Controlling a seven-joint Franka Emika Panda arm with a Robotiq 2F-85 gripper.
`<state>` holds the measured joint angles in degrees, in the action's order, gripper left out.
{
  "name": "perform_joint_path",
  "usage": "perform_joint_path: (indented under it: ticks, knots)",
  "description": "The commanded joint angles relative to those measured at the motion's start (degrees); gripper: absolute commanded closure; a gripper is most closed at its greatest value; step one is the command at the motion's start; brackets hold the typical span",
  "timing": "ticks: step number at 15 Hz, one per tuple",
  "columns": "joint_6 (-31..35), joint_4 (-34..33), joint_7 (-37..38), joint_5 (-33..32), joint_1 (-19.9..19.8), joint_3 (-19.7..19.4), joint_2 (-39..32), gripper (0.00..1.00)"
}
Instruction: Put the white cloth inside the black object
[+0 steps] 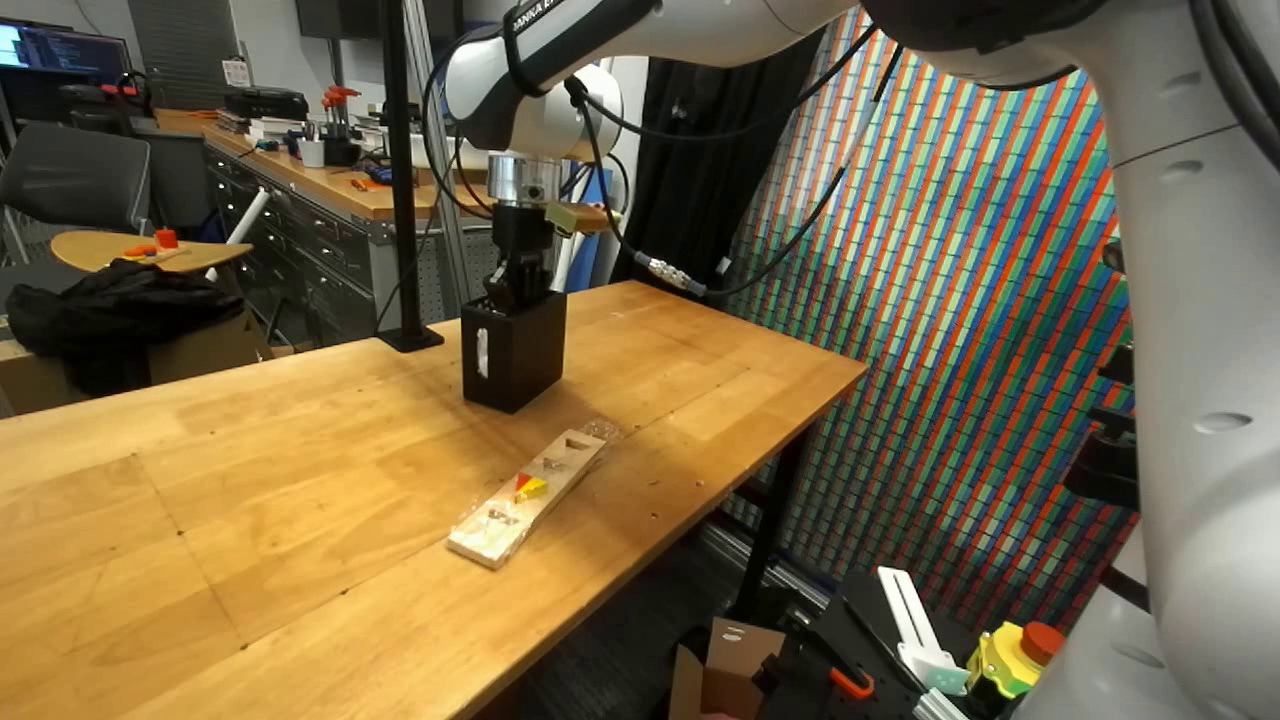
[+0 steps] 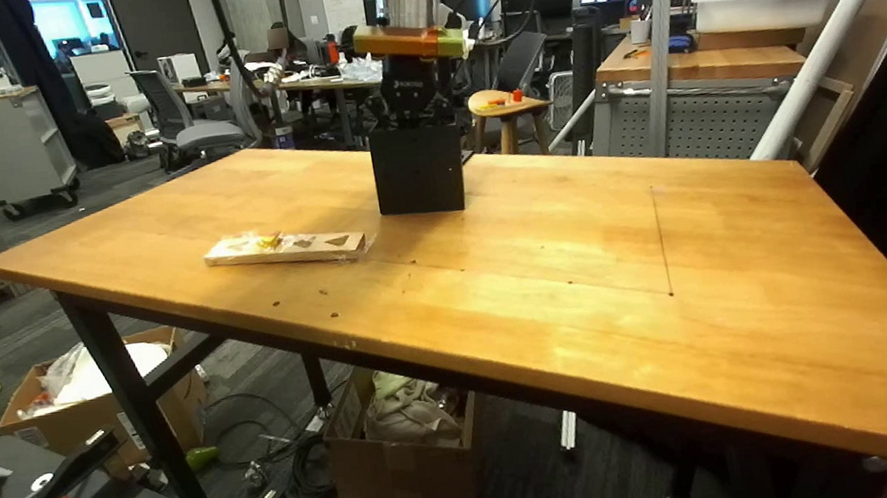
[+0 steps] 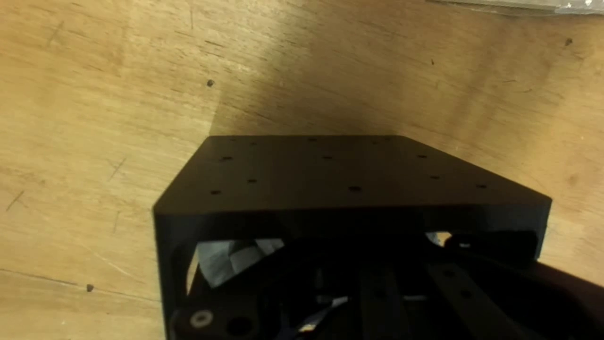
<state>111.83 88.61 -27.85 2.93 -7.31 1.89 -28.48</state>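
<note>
White cloth (image 3: 224,259) shows little; widest is the wooden worktable (image 2: 575,334), bearing the perforated black box (image 3: 302,174). In its mouth sits my gripper (image 1: 513,290), drawn tight together, whether on fabric I cannot tell. The wrist view shows grey-white crumpled folds inside, which the box's wall (image 2: 416,171) hides in an exterior view; in an exterior view a narrow white streak (image 1: 482,352) marks one side.

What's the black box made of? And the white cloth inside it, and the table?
Black box: plastic or painted metal, I can't tell; matte, with flat dark faces and small holes. White cloth: probably soft fabric, since the wrist view shows folds. Table: most likely wood with a slightly shiny coat, because grain lines and bright reflections show.
</note>
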Motion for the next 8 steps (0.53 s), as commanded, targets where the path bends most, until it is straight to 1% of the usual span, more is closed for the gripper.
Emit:
perform_joint_path:
  ticks: [1, 8]
  knots:
    - [-0.02, -1.42, -0.84, 1.00, -0.52, 0.65, -1.46, 1.00]
    - [-0.48, -1.08, -0.59, 0.96, -0.83, 0.66, -4.37, 1.00]
